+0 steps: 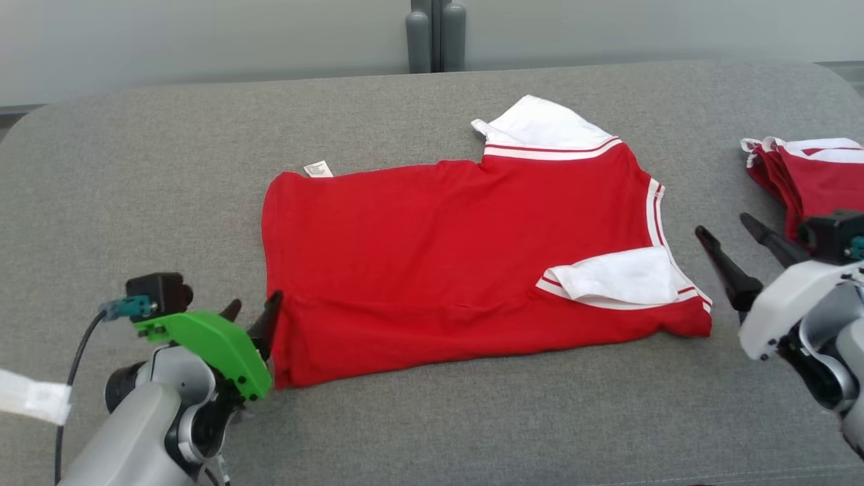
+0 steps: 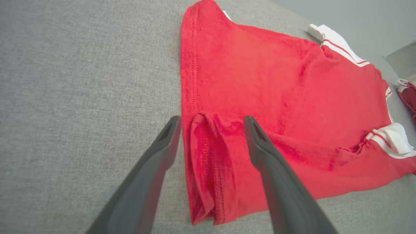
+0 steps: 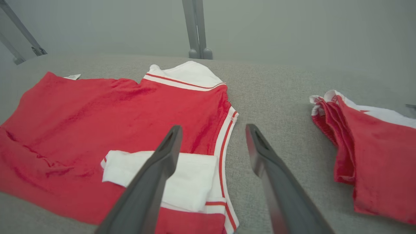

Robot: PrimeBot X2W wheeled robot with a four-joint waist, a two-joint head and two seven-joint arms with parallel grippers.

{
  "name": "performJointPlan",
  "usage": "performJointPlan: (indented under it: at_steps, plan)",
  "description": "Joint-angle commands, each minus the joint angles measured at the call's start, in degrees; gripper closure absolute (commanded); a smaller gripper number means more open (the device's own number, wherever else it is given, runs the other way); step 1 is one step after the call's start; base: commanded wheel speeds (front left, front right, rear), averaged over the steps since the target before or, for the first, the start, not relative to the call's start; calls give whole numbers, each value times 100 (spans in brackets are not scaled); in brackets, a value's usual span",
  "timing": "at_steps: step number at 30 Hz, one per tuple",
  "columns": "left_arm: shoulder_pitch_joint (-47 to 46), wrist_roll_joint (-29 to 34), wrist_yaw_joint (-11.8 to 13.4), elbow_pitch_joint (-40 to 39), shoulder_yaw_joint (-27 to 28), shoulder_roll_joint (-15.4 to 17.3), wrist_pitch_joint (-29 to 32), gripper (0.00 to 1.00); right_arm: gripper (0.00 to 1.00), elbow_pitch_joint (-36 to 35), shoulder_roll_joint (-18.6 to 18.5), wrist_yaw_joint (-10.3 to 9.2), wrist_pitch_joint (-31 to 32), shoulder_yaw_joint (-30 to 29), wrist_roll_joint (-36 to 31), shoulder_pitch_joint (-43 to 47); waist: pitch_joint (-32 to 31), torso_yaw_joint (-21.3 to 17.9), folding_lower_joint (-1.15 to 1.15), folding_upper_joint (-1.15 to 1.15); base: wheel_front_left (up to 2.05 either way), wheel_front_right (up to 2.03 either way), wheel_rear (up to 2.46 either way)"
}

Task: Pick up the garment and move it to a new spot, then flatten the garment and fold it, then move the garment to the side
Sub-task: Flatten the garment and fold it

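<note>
The garment [image 1: 459, 256] is a red shirt with white sleeves and striped trim. It lies spread on the grey padded table [image 1: 135, 169], with one sleeve folded in over its near right part. My left gripper [image 1: 255, 305] is open at the garment's near left corner. In the left wrist view a raised fold of the garment's [image 2: 276, 81] hem stands between the spread fingers of the left gripper [image 2: 212, 119]. My right gripper [image 1: 723, 226] is open just off the garment's right edge. In the right wrist view the right gripper [image 3: 213, 127] hovers over the striped edge of the garment [image 3: 97, 107] and bare table.
A second red and white garment pile [image 1: 810, 179] lies at the table's right edge, close behind my right gripper, and shows at the right of the right wrist view as the pile [image 3: 373, 156]. A grey post [image 1: 435, 34] stands behind the table. A small white label [image 1: 318, 169] pokes out at the garment's far left.
</note>
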Motion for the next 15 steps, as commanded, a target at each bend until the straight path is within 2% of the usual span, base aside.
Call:
performJointPlan:
  at_steps: [1, 7, 11, 15]
  plan:
    - [353, 86, 52, -233, 27, 75, -206, 0, 0, -125, -228, -3, 1, -68, -207, 260, 22, -39, 0, 0, 0, 0, 0]
    - [1035, 100, 232, -1080, -40, 208, -381, 0, 0, -541, -569, -3, 325, -419, -578, 871, 306, -8, 0, 0, 0, 0, 0]
    - [1206, 76, 424, -1234, -35, 162, -396, 0, 0, -652, -428, -3, 504, -775, -855, 1158, 498, 19, 0, 0, 0, 0, 0]
    - [1057, 138, 532, -983, -83, 147, -335, 0, 0, -562, -72, -3, 669, -952, -950, 1215, 567, 41, 0, 0, 0, 0, 0]
